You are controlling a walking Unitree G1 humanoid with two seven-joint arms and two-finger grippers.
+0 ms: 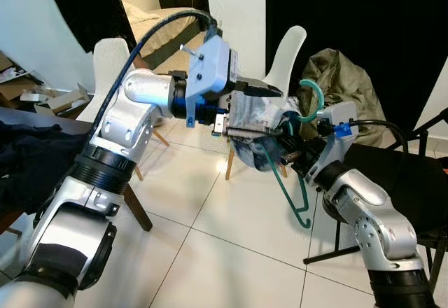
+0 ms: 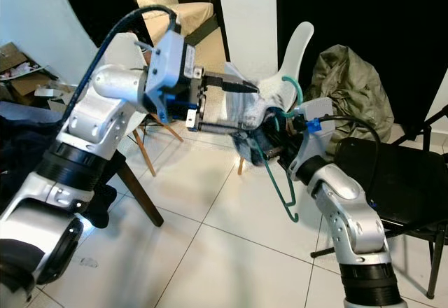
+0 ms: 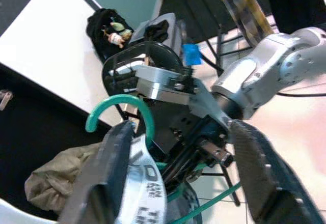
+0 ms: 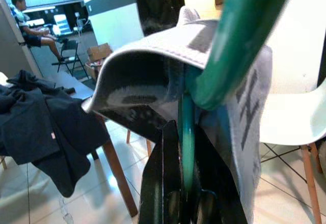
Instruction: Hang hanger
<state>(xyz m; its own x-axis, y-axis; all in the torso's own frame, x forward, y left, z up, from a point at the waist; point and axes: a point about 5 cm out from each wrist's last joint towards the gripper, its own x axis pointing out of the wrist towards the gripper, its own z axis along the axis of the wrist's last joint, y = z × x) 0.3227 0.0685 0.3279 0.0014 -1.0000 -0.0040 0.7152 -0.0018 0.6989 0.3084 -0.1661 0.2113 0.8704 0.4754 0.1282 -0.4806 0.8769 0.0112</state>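
Observation:
A green plastic hanger (image 1: 295, 201) hangs tilted in the air before me, its hook (image 1: 312, 102) pointing up. My right gripper (image 1: 290, 154) is shut on the hanger near the neck; the right wrist view has the green bar (image 4: 186, 117) pinched between the black fingers. A grey and blue garment (image 1: 257, 122) with a printed waistband (image 3: 145, 183) is draped over the hanger's upper part. My left gripper (image 2: 238, 108) reaches in from the left, open, fingers spread wide with the waistband hanging between them. One finger (image 3: 102, 183) lies against the fabric.
A white chair (image 1: 287, 56) and an olive cloth heap (image 1: 346, 77) stand behind the hanger. A black chair (image 1: 402, 175) is at the right. A dark table (image 1: 49, 122) with dark clothes (image 1: 28, 161) is at the left. A person (image 4: 25, 28) sits far off.

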